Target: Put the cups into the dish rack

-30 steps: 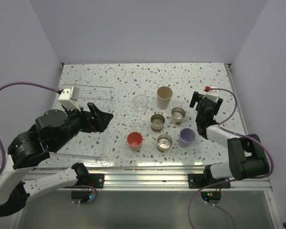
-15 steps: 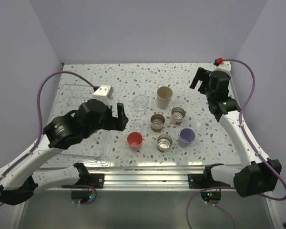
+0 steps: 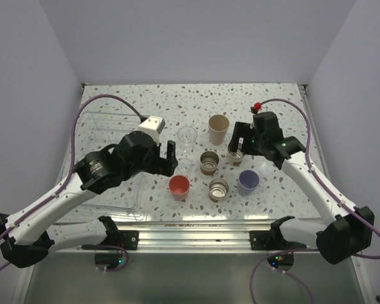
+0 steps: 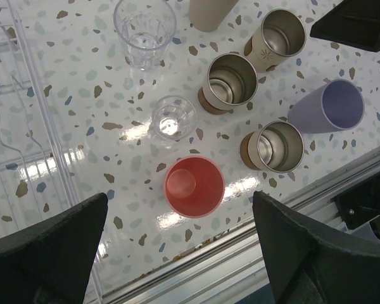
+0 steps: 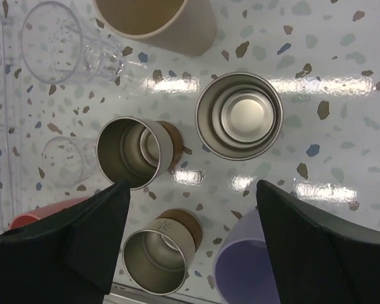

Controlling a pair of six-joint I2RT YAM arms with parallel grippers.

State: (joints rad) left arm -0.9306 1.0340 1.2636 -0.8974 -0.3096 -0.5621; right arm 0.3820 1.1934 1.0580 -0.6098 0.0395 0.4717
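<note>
Along the left edge of the speckled counter (image 3: 177, 101): shallow clear plastic dish rack (image 3: 95, 133) with thin inner ridges, lying flat, long side running from far to near. Right of the rack, around mid-counter, eight cups stand upright, mouths up, all on the counter surface and apart from the rack. Far row: larger clear ribbed tumbler (image 3: 187, 136), then tall beige cup (image 3: 218, 129), near each other, not touching. Middle row: smaller clear tumbler (image 3: 184, 166), cream brown-banded cup A (image 3: 209, 163), cream brown-banded cup B (image 5: 239, 116). Row toward the near edge: coral-red cup (image 3: 178, 187), cream brown-banded cup C (image 3: 218, 189), lavender cup (image 3: 247, 182). Cups A and C show steel-coloured interiors. Left hand (image 4: 180, 197): fingers spread wide, gripping nothing; it hangs just left of the smaller clear tumbler, and in its wrist view the coral-red cup sits between the two fingers, untouched. Right hand (image 5: 191, 185): fingers also wide apart, nothing held; it hovers over cup B, partly covering that cup in the overhead view. Contact between right fingers and cup B: none visible.
</note>
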